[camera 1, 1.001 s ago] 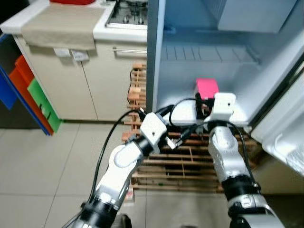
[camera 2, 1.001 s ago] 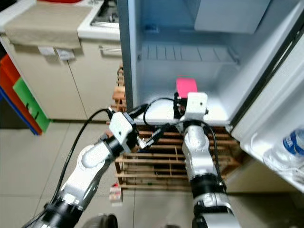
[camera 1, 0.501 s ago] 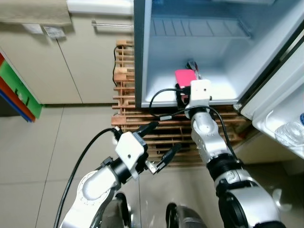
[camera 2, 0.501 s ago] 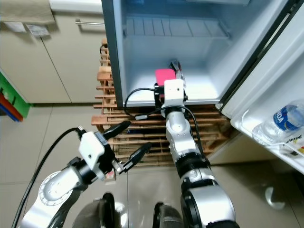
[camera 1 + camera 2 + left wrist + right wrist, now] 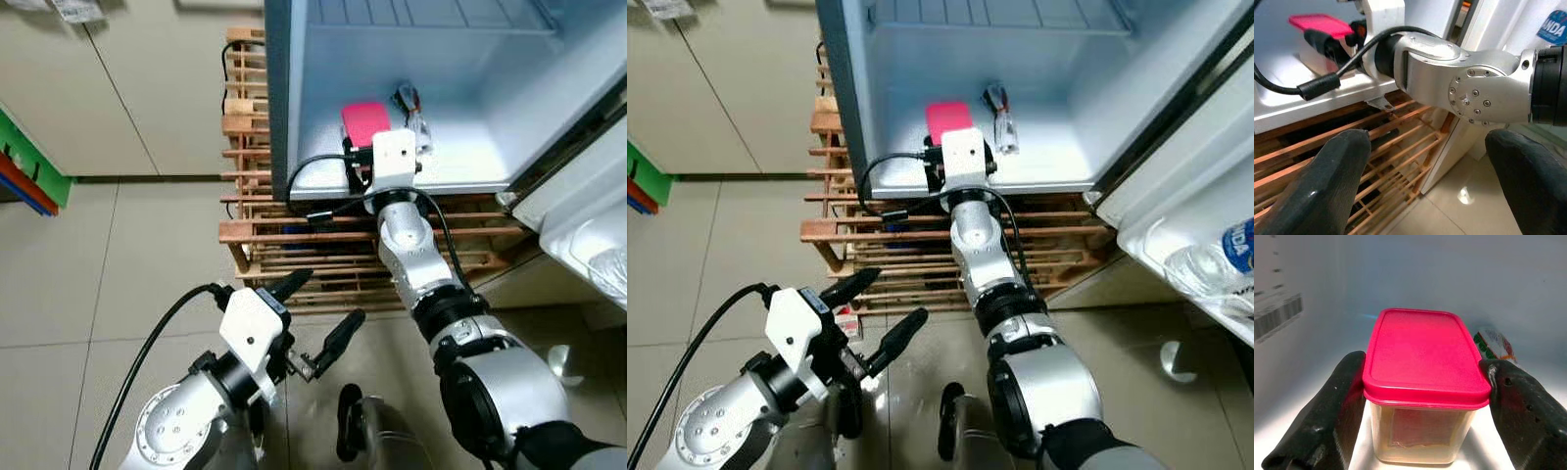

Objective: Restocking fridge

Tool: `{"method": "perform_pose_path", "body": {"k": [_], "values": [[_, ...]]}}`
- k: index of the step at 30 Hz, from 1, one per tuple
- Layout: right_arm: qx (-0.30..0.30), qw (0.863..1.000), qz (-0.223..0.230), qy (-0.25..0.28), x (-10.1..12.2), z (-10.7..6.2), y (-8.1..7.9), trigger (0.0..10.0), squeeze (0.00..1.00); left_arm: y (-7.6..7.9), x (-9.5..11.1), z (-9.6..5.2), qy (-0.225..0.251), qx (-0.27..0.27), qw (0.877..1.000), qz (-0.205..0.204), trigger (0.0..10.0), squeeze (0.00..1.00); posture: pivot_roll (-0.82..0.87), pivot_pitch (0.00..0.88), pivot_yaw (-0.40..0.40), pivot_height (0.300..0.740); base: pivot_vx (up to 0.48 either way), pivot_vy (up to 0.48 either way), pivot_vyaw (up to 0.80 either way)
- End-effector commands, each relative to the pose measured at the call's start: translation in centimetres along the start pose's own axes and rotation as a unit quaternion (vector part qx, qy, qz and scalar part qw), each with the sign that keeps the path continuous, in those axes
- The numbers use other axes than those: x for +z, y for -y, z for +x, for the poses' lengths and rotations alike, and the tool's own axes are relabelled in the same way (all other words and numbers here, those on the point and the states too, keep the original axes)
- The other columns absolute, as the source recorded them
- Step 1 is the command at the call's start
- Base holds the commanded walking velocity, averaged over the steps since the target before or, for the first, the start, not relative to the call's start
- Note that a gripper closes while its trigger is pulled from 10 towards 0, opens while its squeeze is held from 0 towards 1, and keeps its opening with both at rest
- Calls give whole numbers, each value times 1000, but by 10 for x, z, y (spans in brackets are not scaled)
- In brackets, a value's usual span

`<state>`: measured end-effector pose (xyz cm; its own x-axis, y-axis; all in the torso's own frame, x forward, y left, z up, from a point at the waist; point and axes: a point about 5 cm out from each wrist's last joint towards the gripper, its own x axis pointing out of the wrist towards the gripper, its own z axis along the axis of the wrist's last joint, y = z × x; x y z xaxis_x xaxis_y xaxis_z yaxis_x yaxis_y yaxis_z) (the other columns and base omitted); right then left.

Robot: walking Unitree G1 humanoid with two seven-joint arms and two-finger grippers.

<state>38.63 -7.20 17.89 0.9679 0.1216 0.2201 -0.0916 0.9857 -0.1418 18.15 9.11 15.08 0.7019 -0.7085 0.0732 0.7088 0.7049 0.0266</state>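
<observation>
One pink-lidded container (image 5: 1422, 382) on fridge floor (image 5: 1038, 162), clasped between right end effector (image 5: 1425, 416) fingers

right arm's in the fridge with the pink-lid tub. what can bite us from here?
1. The right gripper has its fingers on both sides of the pink-lidded container, close under the lid; pulling back before they open clear could drag or tip it.
2. A small packet lies on the fridge floor just beside the container; sliding the container sideways could shove it.
3. The right arm's cable loops over the fridge's front edge and might catch on withdrawal.
</observation>
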Motion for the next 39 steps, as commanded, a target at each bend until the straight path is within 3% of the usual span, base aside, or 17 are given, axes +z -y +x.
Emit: {"method": "perform_pose_path", "body": {"k": [1,2,8,17,23,24,25,26,30,33,36,39], "values": [[-6,1000,-10,8,1,1,3,10000,0,4,2,-2,0,-2,1000,-7,10000,0,129,394,-80,740,0,0,0],[-7,1000,-15,16,5,2,3,10000,1000,3,2,-3,-1,-1,1000,-7,10000,0,129,394,-80,740,0,0,0],[-32,998,-25,42,23,15,15,10000,1000,5,2,-5,-8,2,1000,-6,10000,0,136,389,-80,740,0,0,0],[-36,999,15,36,19,13,18,10000,1000,4,1,-1,-7,4,1000,-2,10000,0,122,377,-88,740,0,0,0],[-29,999,17,37,17,12,19,10000,1000,1,1,5,-3,6,1000,1,10000,0,113,359,-97,740,0,0,0],[-27,998,15,47,19,11,21,10000,549,-1,2,7,0,9,1000,4,10000,0,105,347,-102,740,0,0,0],[-27,998,15,47,19,11,21,10000,549,-1,2,7,0,9,1000,4,10000,0,105,347,-102,740,0,0,0],[-26,997,13,68,24,10,24,10000,0,-4,3,9,4,18,1000,8,10000,0,93,332,-108,740,0,0,0],[-21,989,12,143,46,-16,37,10000,0,-20,10,18,22,57,998,5,10000,0,45,269,-113,740,0,0,0],[-20,988,11,150,47,-26,40,10000,0,-25,10,22,27,65,998,3,10000,0,27,241,-112,740,0,0,0],[-22,989,17,145,44,-56,43,10000,0,-32,12,31,38,78,996,-2,10000,0,-8,161,-98,740,0,0,0],[-32,990,18,134,36,-68,47,10000,0,-43,11,39,41,101,994,0,10000,0,-27,95,-82,740,0,0,0]]}}
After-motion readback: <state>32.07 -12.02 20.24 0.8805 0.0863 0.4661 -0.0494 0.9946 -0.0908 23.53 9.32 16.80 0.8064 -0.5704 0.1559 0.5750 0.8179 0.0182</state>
